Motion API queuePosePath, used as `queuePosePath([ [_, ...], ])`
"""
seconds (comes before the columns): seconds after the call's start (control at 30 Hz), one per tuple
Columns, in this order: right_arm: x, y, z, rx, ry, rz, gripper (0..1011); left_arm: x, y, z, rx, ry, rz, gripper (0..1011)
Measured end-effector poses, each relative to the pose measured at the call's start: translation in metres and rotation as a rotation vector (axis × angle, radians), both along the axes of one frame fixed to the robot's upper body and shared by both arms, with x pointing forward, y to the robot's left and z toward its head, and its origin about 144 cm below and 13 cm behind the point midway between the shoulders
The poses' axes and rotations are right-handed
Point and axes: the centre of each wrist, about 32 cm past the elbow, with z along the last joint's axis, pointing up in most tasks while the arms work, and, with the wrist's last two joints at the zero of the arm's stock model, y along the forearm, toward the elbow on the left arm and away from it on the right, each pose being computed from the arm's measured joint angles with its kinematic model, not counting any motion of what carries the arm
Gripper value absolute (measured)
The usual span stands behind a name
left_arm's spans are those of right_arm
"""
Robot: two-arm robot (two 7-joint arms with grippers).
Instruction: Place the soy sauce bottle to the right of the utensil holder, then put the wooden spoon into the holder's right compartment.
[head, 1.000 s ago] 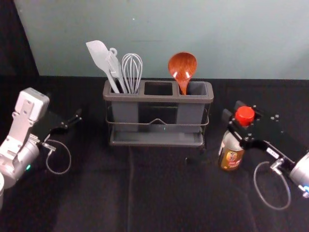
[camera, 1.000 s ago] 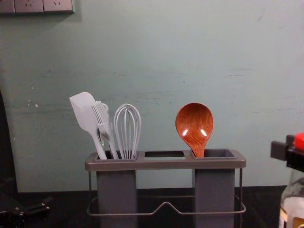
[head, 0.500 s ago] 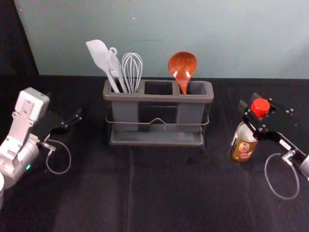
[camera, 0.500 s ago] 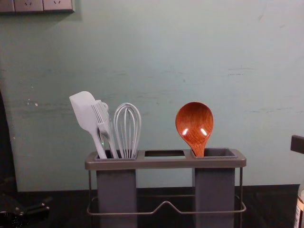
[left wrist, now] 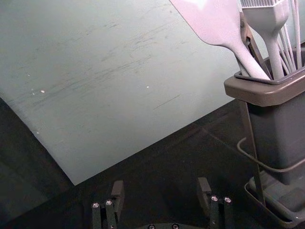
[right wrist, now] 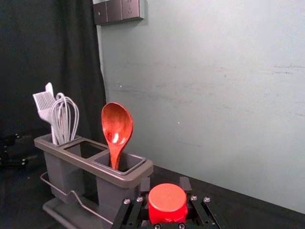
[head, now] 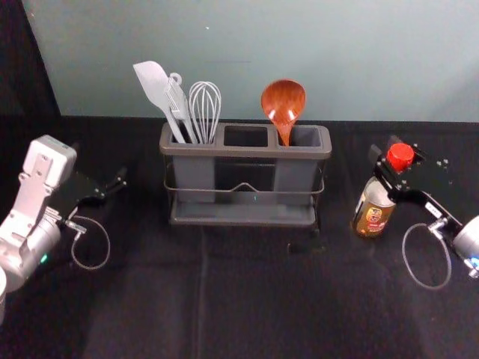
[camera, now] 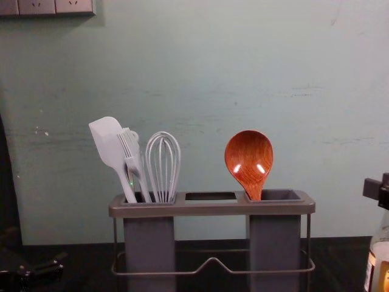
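On the right side of the tabletop [head: 254,314], seen in the head view, we find our right pincer [head: 385,149] closed around the neck of the soy sauce bottle [head: 373,211], just below its red cap [head: 400,155]. In the right wrist view, the 2 fingers [right wrist: 185,185] flank that cap, 1 on each side. The bottle leans a little in the head view; we cannot tell whether its base touches the black cloth.

The bottle is apart from the right end of the utensil holder [head: 247,152], with a strip of cloth between them. Behind the holder, the tabletop's back edge meets a pale green wall [head: 224,45].

Our left pincer [head: 103,168] waits beyond the holder's left end, its 2 fingers spread wide with a gap of cloth between them in the left wrist view.

The holder has 3 compartments. The wooden spoon [head: 283,101] stands bowl up in the right compartment; a white spatula [head: 153,82], a brush [head: 177,97] and a whisk [head: 204,105] share the left compartment.
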Motion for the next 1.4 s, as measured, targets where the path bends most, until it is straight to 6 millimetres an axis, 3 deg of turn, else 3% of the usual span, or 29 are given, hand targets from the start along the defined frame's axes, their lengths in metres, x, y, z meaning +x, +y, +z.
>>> queuePosePath([
  [1.4, 0.043, 0.006, -0.014, -0.008, -0.01, 0.022, 375, 0.0, 0.0, 0.0, 0.0, 0.0, 0.0, 1005],
])
